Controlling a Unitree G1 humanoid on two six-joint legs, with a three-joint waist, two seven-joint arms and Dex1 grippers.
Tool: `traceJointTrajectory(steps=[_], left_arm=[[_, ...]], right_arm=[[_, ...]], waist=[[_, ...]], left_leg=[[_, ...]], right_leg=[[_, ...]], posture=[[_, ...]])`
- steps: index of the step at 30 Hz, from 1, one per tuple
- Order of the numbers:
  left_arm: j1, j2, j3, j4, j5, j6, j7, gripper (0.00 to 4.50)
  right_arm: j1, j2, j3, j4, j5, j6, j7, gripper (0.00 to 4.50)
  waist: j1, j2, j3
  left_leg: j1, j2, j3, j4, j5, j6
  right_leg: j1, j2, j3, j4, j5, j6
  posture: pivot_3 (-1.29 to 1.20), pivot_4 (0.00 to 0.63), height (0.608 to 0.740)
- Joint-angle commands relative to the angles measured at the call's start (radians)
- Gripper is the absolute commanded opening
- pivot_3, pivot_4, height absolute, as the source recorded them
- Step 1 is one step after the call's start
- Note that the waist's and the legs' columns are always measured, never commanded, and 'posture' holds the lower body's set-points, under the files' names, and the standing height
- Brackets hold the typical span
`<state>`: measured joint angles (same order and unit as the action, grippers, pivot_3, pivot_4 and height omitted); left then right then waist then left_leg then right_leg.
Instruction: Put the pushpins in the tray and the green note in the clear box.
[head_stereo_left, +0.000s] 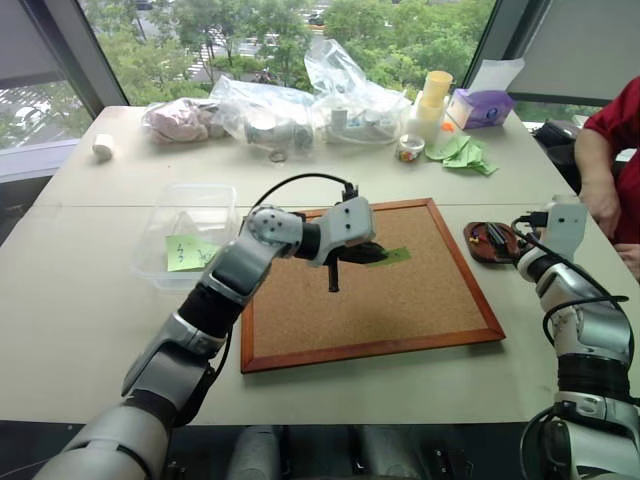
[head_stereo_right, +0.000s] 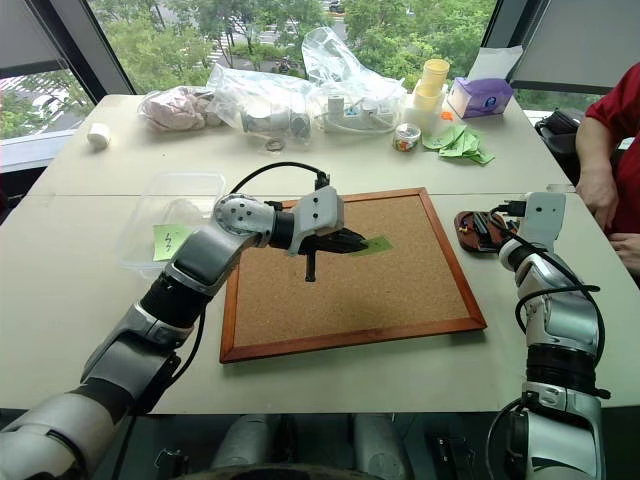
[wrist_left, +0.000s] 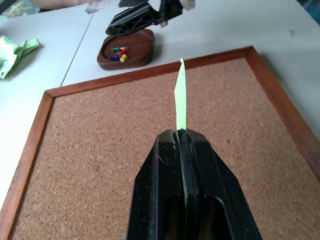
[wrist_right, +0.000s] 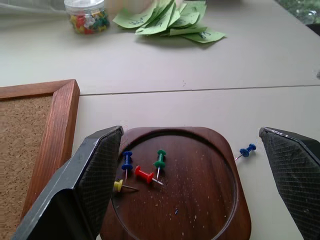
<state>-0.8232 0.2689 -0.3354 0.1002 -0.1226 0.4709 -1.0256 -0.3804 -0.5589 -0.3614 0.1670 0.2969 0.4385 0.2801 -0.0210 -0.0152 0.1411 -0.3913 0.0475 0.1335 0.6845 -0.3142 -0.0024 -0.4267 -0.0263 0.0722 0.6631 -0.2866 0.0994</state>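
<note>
Note pinched, pins in dish

Left gripper (wrist_left: 184, 137) jaws pinch the light-green square sticky note (wrist_left: 180, 95); right gripper (wrist_right: 192, 165) jaws spread over the reddish-brown rounded tray (wrist_right: 210, 200), coloured pushpins (wrist_right: 142, 172) between them.

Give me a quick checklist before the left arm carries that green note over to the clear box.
1. Grip: left hand shut on the green note, which sticks out past the fingertips. Ok.
2. Note free of the corkboard: held above the cork, not pinned. Ok.
3. Clear box open: no lid in view, though another green note already lies inside. Ok.
4. Pushpins in the tray: four lie inside, but a blue pin rests on the table beside it. Ok for this carry.
5. Right hand out of the way: open above the tray, far from the box. Ok.
</note>
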Motion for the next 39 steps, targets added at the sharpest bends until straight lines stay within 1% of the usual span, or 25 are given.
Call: traceJointTrajectory(steps=[1, 5, 9, 11, 13, 16, 19, 23, 29, 32, 33, 34, 35, 39], left_arm=[[-0.038, 0.014, 0.124, -0.083, -0.062, 0.148, 0.085, 0.0], [-0.038, 0.094, 0.247, -0.187, -0.072, 0.393, 0.222, 0.0], [-0.01, 0.178, 0.316, -0.306, -0.017, 0.595, 0.393, 0.0], [0.011, 0.198, 0.328, -0.359, 0.055, 0.642, 0.515, 0.0], [0.039, 0.151, 0.376, -0.418, 0.159, 0.746, 0.704, 0.0], [0.082, 0.082, 0.437, -0.515, 0.193, 0.885, 0.806, 0.0], [0.143, 0.054, 0.478, -0.581, 0.257, 0.975, 0.911, 0.0], [0.176, 0.051, 0.517, -0.576, 0.254, 0.99, 0.939, 0.0], [0.186, 0.021, 0.574, -0.54, 0.233, 0.974, 0.952, 0.0], [0.194, 0.02, 0.579, -0.529, 0.226, 0.963, 0.949, 1.02], [0.195, 0.024, 0.578, -0.526, 0.225, 0.958, 0.95, 1.54], [0.194, 0.026, 0.578, -0.523, 0.224, 0.955, 0.952, 1.93], [0.193, 0.031, 0.578, -0.519, 0.225, 0.95, 0.954, 2.51], [0.19, 0.04, 0.583, -0.512, 0.225, 0.938, 0.964, 4.34]], right_arm=[[-0.009, -0.052, 0.022, -0.163, 0.028, 0.001, 0.086, 4.45], [-0.017, -0.085, 0.085, -0.378, 0.198, 0.138, 0.27, 4.45], [-0.044, -0.117, 0.175, -0.508, 0.317, 0.272, 0.39, 4.45], [-0.067, -0.12, 0.212, -0.532, 0.348, 0.305, 0.428, 4.45], [-0.096, -0.121, 0.251, -0.549, 0.36, 0.32, 0.463, 4.45], [-0.121, -0.123, 0.28, -0.551, 0.366, 0.332, 0.496, 4.45], [-0.142, -0.136, 0.313, -0.55, 0.39, 0.352, 0.559, 4.45], [-0.137, -0.182, 0.352, -0.564, 0.405, 0.375, 0.647, 4.45], [-0.136, -0.186, 0.364, -0.555, 0.385, 0.362, 0.654, 4.45], [-0.13, -0.183, 0.356, -0.557, 0.383, 0.363, 0.639, 4.5], [-0.128, -0.184, 0.354, -0.557, 0.382, 0.363, 0.636, 4.5], [-0.125, -0.186, 0.352, -0.558, 0.381, 0.363, 0.634, 4.5], [-0.123, -0.186, 0.349, -0.558, 0.382, 0.364, 0.629, 4.5], [-0.116, -0.188, 0.341, -0.56, 0.385, 0.365, 0.619, 4.5]], waist=[[-0.002, 0.001, 0.001], [-0.02, 0.001, 0.001], [-0.021, 0.001, 0.001], [-0.018, 0.0, 0.001], [-0.015, 0.0, 0.002], [-0.005, -0.002, 0.002], [0.004, -0.003, 0.002], [0.008, -0.003, 0.003], [0.008, -0.005, 0.002], [0.007, -0.005, 0.002], [0.007, -0.005, 0.002], [0.007, -0.005, 0.002], [0.007, -0.005, 0.002], [0.007, -0.005, 0.002]], left_leg=[[0.0, 0.0, 0.0, 0.0, 0.0, 0.0], [0.0, 0.001, -0.002, 0.0, 0.0, 0.0], [0.0, 0.001, -0.003, 0.0, 0.0, 0.0], [0.0, 0.001, -0.002, 0.0, 0.0, 0.0], [0.0, 0.0, -0.003, 0.0, 0.0, 0.0], [-0.001, 0.0, -0.003, 0.0, 0.0, 0.001], [-0.001, 0.0, -0.002, 0.001, 0.0, 0.0], [-0.001, 0.0, -0.003, 0.001, 0.0, 0.0], [-0.001, 0.0, -0.003, 0.0, 0.0, 0.0], [-0.001, 0.0, -0.003, 0.0, 0.0, 0.0], [-0.001, 0.0, -0.003, 0.0, 0.0, 0.0], [-0.001, 0.0, -0.003, 0.0, 0.0, 0.0], [-0.001, 0.0, -0.003, 0.0, 0.0, 0.0], [-0.001, 0.0, -0.003, 0.0, 0.0, 0.0]], right_leg=[[0.0, 0.0, 0.0, 0.0, 0.0, 0.0], [0.0, 0.001, 0.0, 0.001, 0.0, 0.0], [0.0, 0.001, -0.001, 0.001, 0.0, 0.0], [0.0, 0.0, -0.001, 0.001, 0.0, 0.0], [0.0, -0.001, -0.001, 0.001, 0.0, 0.0], [0.0, -0.001, -0.002, 0.001, 0.0, 0.0], [0.0, -0.002, -0.002, 0.001, 0.0, 0.0], [0.0, -0.002, -0.002, 0.001, 0.0, 0.0], [0.0, -0.003, -0.003, 0.001, 0.0, 0.0], [0.0, -0.003, -0.003, 0.001, 0.0, 0.0], [0.0, -0.003, -0.003, 0.001, 0.0, 0.0], [0.0, -0.003, -0.003, 0.001, 0.0, 0.0], [0.0, -0.003, -0.003, 0.001, 0.0, 0.0], [0.0, -0.003, -0.003, 0.001, 0.0, 0.0]], posture=[[0.0, 0.15, 0.738], [0.0, 0.15, 0.738], [0.0, 0.15, 0.738], [0.0, 0.15, 0.738], [0.0, 0.15, 0.738], [0.0, 0.15, 0.738], [0.0, 0.15, 0.738], [0.0, 0.15, 0.738], [0.0, 0.15, 0.738], [0.0, 0.15, 0.738], [0.0, 0.15, 0.738], [0.0, 0.15, 0.738], [0.0, 0.15, 0.738], [0.0, 0.15, 0.738]])
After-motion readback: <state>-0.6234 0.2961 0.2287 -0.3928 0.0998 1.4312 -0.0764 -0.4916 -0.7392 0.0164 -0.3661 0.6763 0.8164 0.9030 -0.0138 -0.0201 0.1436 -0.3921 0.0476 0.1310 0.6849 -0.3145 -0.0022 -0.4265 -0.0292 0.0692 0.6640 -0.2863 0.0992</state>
